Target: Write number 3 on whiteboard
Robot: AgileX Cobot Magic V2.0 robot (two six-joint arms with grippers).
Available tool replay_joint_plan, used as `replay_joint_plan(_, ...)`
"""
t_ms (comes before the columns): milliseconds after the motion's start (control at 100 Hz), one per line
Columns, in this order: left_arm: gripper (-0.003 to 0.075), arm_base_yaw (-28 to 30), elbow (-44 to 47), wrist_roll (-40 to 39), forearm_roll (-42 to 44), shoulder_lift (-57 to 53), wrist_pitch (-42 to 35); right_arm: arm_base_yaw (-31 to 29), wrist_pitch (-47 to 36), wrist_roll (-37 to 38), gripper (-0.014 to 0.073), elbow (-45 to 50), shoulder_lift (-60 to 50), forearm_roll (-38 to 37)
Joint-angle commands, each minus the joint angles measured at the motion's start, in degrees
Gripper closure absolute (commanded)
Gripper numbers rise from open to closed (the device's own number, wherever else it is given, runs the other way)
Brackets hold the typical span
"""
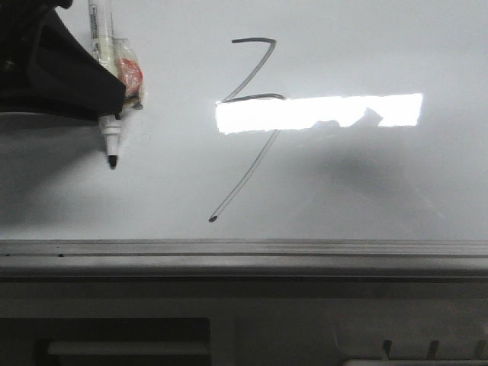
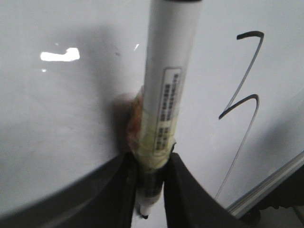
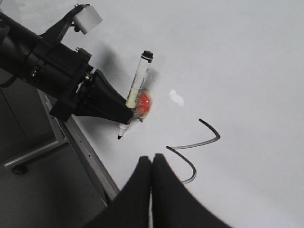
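Glossy whiteboard (image 1: pixel 366 183) broad around number 3 (image 1: pixel 248 126) — left fingers (image 1: pixel 114 103) clamped on marker (image 1: pixel 107 91), right fingers (image 3: pixel 151 166) together.

Your front camera faces whiteboard (image 1: pixel 366 191) close, rail nearest. Left wrist camera hugs marker (image 2: pixel 166 90). Right wrist camera higher, farther; all share number 3 (image 1: pixel 248 122).

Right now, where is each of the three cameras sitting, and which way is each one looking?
Front view: faces forward over the whiteboard, seeing the number 3 and the left gripper holding the marker.
Left wrist view: on the left arm, looking down the marker at the board between its own fingers.
Right wrist view: on the right arm, looking across at the left arm, its own right gripper shut.
All three show the marker and the 3.
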Motion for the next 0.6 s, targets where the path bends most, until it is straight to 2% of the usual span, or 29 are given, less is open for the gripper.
replay_joint_plan(0,0.06,0.09,-0.72,-0.46,0.22,1.28,-4.17,-0.42,-3.37,0.27,0.0652,-1.36,-0.3,0.62)
replay_joint_plan(130,0.039,0.09,-0.72,-0.46,0.22,1.28,-4.17,-0.42,-3.15,0.27,0.0655,-1.36,-0.3,0.7)
replay_joint_plan(200,0.0325,0.09,-0.72,-0.46,0.22,1.28,-4.52,-0.42,-3.15,0.27,0.0655,-1.36,-0.3,0.7)
replay_joint_plan(410,0.0298,0.09,-0.96,-0.46,-0.06,0.19,-6.05,-0.42,-3.15,0.27,0.0655,-1.36,-0.45,0.7)
replay_joint_plan(590,0.0304,0.09,-0.85,-0.46,-1.46,-10.21,-5.83,-0.42,-3.74,0.27,0.0655,0.45,-5.31,-3.48)
